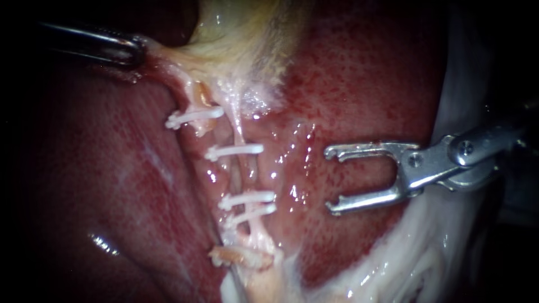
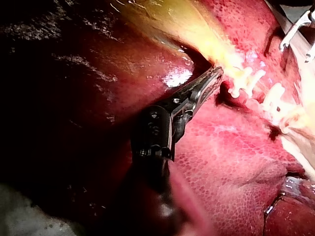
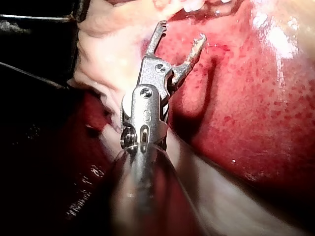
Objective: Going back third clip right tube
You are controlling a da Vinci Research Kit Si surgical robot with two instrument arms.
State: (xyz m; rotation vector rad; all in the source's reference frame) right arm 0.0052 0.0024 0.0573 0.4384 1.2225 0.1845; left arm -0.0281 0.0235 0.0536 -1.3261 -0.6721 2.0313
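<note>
Jaws of the right instrument (image 1: 331,179) stand wide open and hold nothing; no clip sits between them. The right tube (image 1: 240,132) lies ahead of their tips, toward the endoscope view's left, near but apart, with wet liver (image 1: 359,78) showing in between. The tube's long axis runs from top to bottom in that view, so across the direction in which the jaws point. It carries an upper clip (image 1: 234,150), a middle clip (image 1: 247,198) and a lowest clip (image 1: 251,213), each set crosswise. I judge that the retreat should go straight back along the shaft, toward the right. The left instrument (image 1: 135,50), farther from the clips, grips the pale edge of the gallbladder (image 1: 236,33) and holds it taut.
</note>
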